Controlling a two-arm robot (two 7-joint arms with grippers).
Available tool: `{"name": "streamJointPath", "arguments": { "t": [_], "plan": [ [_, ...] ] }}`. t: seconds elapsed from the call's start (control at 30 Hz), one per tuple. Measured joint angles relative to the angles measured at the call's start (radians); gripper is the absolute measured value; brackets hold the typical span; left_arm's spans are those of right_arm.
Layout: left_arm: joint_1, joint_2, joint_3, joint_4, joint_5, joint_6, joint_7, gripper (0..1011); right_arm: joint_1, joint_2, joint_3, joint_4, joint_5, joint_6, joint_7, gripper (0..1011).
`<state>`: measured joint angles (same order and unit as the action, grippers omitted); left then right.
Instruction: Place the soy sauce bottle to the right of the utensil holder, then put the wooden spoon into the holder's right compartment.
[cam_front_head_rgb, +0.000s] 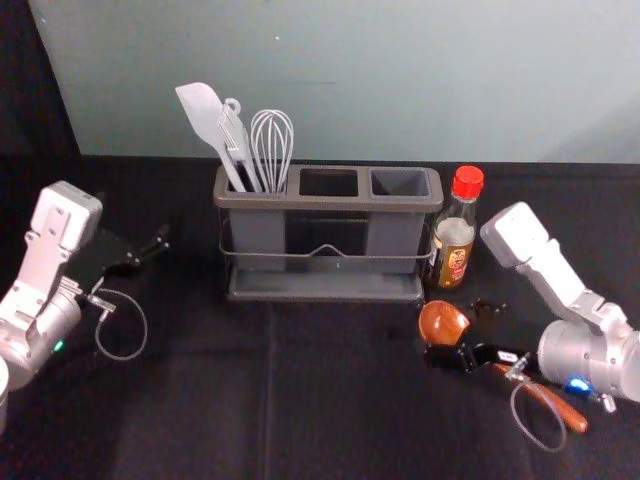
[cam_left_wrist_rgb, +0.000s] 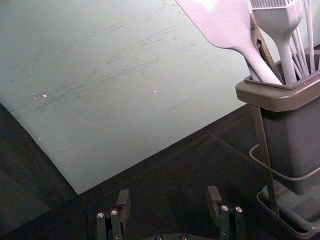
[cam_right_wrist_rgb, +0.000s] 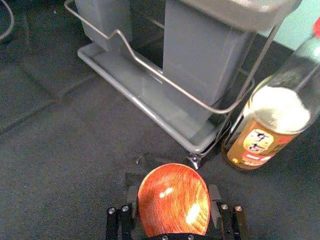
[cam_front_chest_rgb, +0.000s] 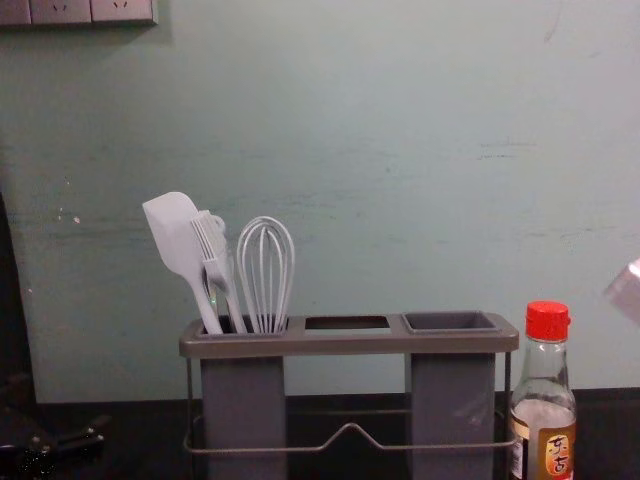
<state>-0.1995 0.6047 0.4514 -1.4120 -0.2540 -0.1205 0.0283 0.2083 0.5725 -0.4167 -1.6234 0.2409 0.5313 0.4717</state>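
OK, here's what I've got from my seat; my right gripper (cam_front_head_rgb: 458, 332) is down low in front of the utensil holder's (cam_front_head_rgb: 330, 202) right end, reaching in over the wooden spoon (cam_front_head_rgb: 441, 322); its 2 fingers are spread well apart, and the right wrist view has the spoon's round bowl sitting right between them; whether either finger touches the wood, I honestly can't tell, so I can't say if it's clamped.

The spoon is on the black cloth (cam_front_head_rgb: 200, 400), bowl near the holder's front right corner, handle angling out to the right and back toward me, passing under the gripper; the soy sauce bottle (cam_front_head_rgb: 455, 240) is upright just beside the holder's right end, red cap on, so that half of the job looks fine to me.

The holder has 3 openings in a row; the left 1 has a spatula (cam_front_head_rgb: 205, 115), a brush (cam_front_chest_rgb: 212, 255) and a whisk (cam_front_head_rgb: 272, 145) poking out the top; the spoon is outside the right compartment (cam_front_head_rgb: 400, 182); my left gripper (cam_front_head_rgb: 140, 252) is parked off to the holder's left, fingers wide apart and empty.
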Motion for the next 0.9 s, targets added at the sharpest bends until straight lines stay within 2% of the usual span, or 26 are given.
{"name": "streamJointPath", "arguments": {
  "t": [0.33, 0.43, 0.5, 0.53, 0.57, 0.6, 0.7, 0.77, 0.83, 0.87, 0.9],
  "plan": [
    [0.000, 0.000, 0.000, 0.000, 0.000, 0.000, 0.000, 1005, -0.050, 0.038, 0.041, -0.092, 0.033, 0.002, -0.011, 839],
    [0.000, 0.000, 0.000, 0.000, 0.000, 0.000, 0.000, 1005, -0.069, 0.044, 0.055, -0.110, 0.043, -0.016, -0.016, 840],
    [0.000, 0.000, 0.000, 0.000, 0.000, 0.000, 0.000, 1005, -0.095, 0.049, 0.073, -0.127, 0.053, -0.055, -0.024, 840],
    [0.000, 0.000, 0.000, 0.000, 0.000, 0.000, 0.000, 1005, -0.114, 0.051, 0.087, -0.137, 0.059, -0.095, -0.032, 839],
    [0.000, 0.000, 0.000, 0.000, 0.000, 0.000, 0.000, 1005, -0.114, 0.051, 0.087, -0.137, 0.059, -0.095, -0.032, 839],
    [0.000, 0.000, 0.000, 0.000, 0.000, 0.000, 0.000, 1005, -0.136, 0.051, 0.100, -0.146, 0.065, -0.143, -0.040, 839],
    [0.000, 0.000, 0.000, 0.000, 0.000, 0.000, 0.000, 1005, -0.168, 0.047, 0.120, -0.155, 0.072, -0.226, -0.052, 839],
    [0.000, 0.000, 0.000, 0.000, 0.000, 0.000, 0.000, 1005, -0.213, 0.031, 0.149, -0.159, 0.081, -0.366, -0.063, 839],
    [0.000, 0.000, 0.000, 0.000, 0.000, 0.000, 0.000, 1005, -0.233, 0.020, 0.164, -0.159, 0.086, -0.434, -0.068, 840],
    [0.000, 0.000, 0.000, 0.000, 0.000, 0.000, 0.000, 1005, -0.251, 0.006, 0.178, -0.156, 0.091, -0.503, -0.069, 839],
    [0.000, 0.000, 0.000, 0.000, 0.000, 0.000, 0.000, 1005, -0.257, 0.001, 0.182, -0.155, 0.093, -0.530, -0.070, 839]
  ]
}}
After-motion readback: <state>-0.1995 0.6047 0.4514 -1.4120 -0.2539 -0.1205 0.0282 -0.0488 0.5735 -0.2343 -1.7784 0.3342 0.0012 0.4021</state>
